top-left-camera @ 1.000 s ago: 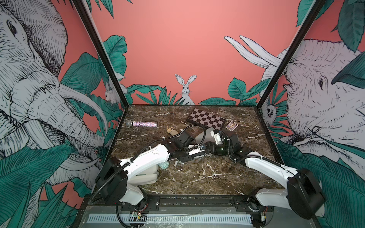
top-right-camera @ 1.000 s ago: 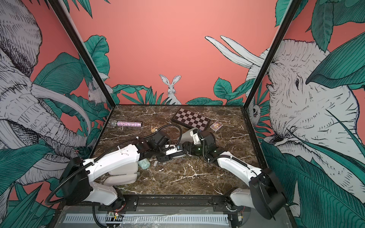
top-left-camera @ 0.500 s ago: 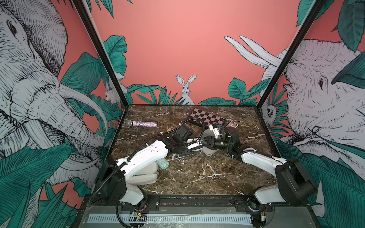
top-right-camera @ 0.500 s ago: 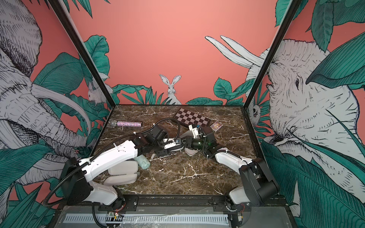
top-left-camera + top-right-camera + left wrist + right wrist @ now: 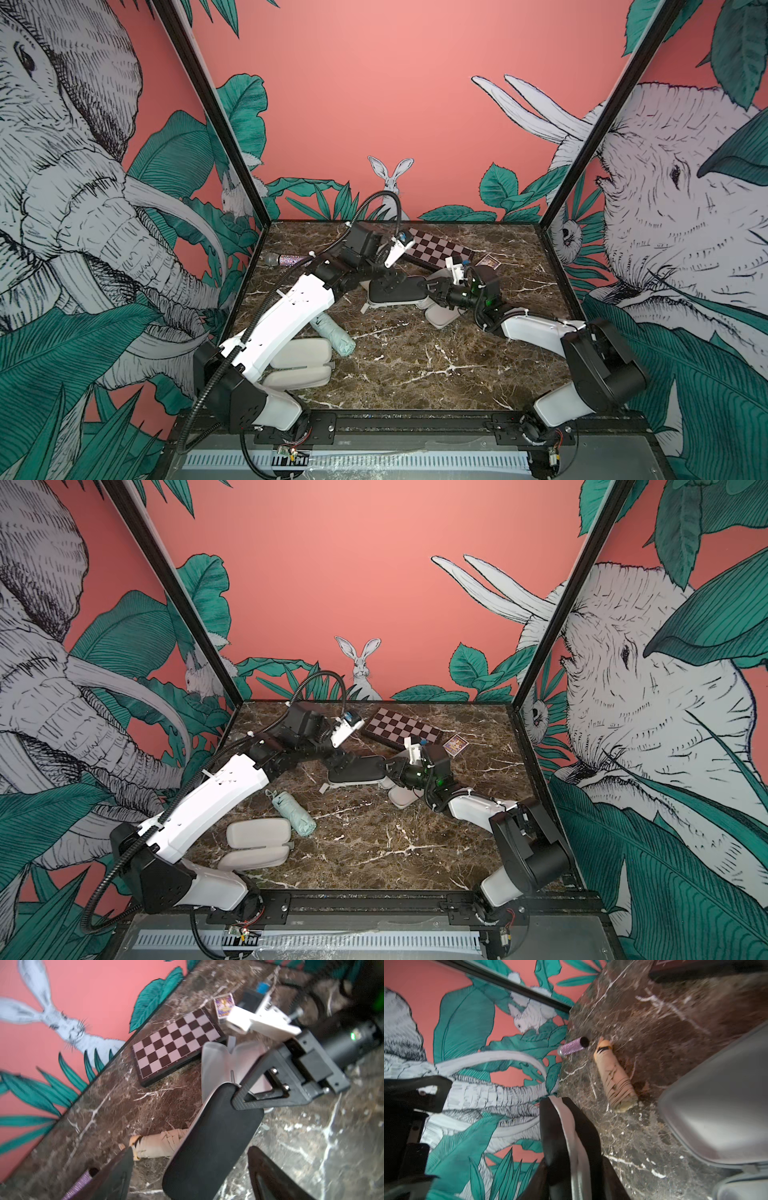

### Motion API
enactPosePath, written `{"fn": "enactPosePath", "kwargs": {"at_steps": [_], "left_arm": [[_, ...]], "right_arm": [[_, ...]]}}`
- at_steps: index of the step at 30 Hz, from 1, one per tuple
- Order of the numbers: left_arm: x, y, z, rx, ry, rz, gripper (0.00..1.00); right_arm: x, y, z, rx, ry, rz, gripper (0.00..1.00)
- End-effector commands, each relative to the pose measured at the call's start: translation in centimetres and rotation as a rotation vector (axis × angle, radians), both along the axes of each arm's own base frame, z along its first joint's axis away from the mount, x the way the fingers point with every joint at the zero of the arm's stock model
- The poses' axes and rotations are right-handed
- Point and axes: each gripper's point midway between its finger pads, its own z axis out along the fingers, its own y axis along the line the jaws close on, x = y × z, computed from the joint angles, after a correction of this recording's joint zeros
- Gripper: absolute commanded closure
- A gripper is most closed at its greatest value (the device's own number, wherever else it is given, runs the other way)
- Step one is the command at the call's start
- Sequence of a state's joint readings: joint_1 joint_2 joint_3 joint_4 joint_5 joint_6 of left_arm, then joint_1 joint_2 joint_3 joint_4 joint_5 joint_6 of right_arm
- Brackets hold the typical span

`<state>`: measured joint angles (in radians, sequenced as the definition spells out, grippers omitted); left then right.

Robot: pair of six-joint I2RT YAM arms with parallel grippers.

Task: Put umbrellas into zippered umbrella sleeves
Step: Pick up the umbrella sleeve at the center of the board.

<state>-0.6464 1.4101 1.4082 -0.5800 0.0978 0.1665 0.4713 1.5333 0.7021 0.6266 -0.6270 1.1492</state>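
Pinching the black sleeve (image 5: 397,291) by the rim at the end nearer the right edge of the desk (image 5: 415,365), the right gripper (image 5: 571,1136) is clenched on the shell and its pale lining. The left gripper (image 5: 191,1148) is released: its jaws stand apart well above the sleeve's other end, gripping nothing that I can make out. The sleeve lies about mid-desk, a little toward the far edge; whether an umbrella is inside is hidden.

The step looks like getting this sleeve held so it can be opened or filled. To do it well, the right pinch should be firm and low, so the sleeve does not pivot. The left jaws ought to close on one half only, or on the zip pull, which I cannot locate; catching both halves would clamp it shut. The tan umbrella (image 5: 614,1076) lies behind the sleeve toward the far-left corner, near the glittery microphone (image 5: 573,1046). The mint umbrella (image 5: 332,336) lies left of centre, just beside the open beige sleeve (image 5: 299,361) near the near-left corner. A pale sleeve (image 5: 442,316) sits under the right gripper, so lifting beats dragging.
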Motion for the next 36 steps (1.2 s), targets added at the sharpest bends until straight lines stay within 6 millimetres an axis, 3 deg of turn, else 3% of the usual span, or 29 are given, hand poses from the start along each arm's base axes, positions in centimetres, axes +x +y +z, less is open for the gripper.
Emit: {"fn": "enactPosePath", "kwargs": {"at_steps": [1, 3, 7, 12, 17, 20, 24, 25, 29, 32, 34, 36], "left_arm": [[-1.7, -0.1, -1.7, -0.322, 0.326, 0.257, 0.12], [-1.9, -0.8, -2.9, -0.547, 0.421, 0.337, 0.07], [-1.1, -0.7, -2.5, -0.848, 0.469, 0.445, 0.01], [0.6, -1.2, -1.9, -1.018, 0.477, 0.484, 0.00], [1.7, -1.5, -4.0, -1.116, 0.505, 0.541, 0.03], [2.4, -0.6, -3.2, -1.162, 0.439, 0.586, 0.08], [2.7, -0.8, -2.2, -1.168, 0.390, 0.604, 0.06], [2.8, -0.8, -2.0, -1.195, 0.381, 0.603, 0.10], [3.4, -0.1, -1.6, -1.253, 0.342, 0.627, 0.46], [3.5, 1.2, -0.7, -1.248, 0.259, 0.658, 0.62], [3.5, 2.0, 0.2, -1.244, 0.194, 0.670, 0.70], [3.5, 2.8, 0.6, -1.240, 0.150, 0.693, 0.78]], "right_arm": [[3.5, -1.3, 7.6, 0.211, -0.136, -0.195, 0.92], [3.8, -1.8, 8.6, 0.259, -0.142, -0.246, 0.92], [2.7, -0.4, 10.0, 0.299, -0.131, -0.235, 0.92], [0.8, 0.9, 10.6, 0.330, -0.100, -0.206, 0.91], [-0.5, 1.3, 11.9, 0.405, -0.066, -0.187, 0.91], [-0.9, 1.4, 11.4, 0.402, -0.024, -0.186, 0.91], [-0.8, 1.9, 11.2, 0.443, 0.017, -0.171, 0.92], [-0.8, 2.2, 11.2, 0.448, 0.031, -0.154, 0.92], [-0.5, 2.4, 9.9, 0.428, 0.063, -0.165, 0.86], [-0.6, 1.9, 8.5, 0.343, 0.060, -0.184, 0.64], [-1.0, 1.5, 7.7, 0.275, 0.044, -0.189, 0.43], [-1.3, 0.9, 7.0, 0.196, 0.002, -0.202, 0.34]]}}
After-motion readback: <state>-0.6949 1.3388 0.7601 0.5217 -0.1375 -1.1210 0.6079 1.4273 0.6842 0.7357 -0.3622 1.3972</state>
